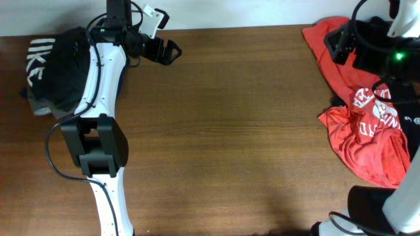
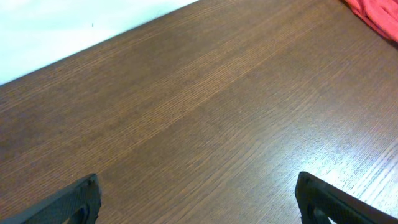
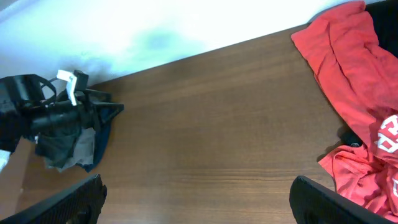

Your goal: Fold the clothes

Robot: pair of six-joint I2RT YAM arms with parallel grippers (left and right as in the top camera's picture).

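Note:
A crumpled red shirt (image 1: 367,128) with white lettering lies at the right side of the table; it also shows in the right wrist view (image 3: 351,62) and as a corner in the left wrist view (image 2: 376,15). A dark pile of clothes (image 1: 56,72) with white lettering sits at the far left, also seen in the right wrist view (image 3: 68,140). My left gripper (image 1: 164,51) is open and empty above bare wood (image 2: 199,199), right of the dark pile. My right gripper (image 1: 338,44) is open and empty (image 3: 199,202), over the red shirt's upper part.
The brown wooden table (image 1: 236,131) runs to a white wall along its back edge (image 3: 186,31). The left arm's base and links (image 1: 98,144) stand at the front left; the right arm's base (image 1: 387,210) is at the front right.

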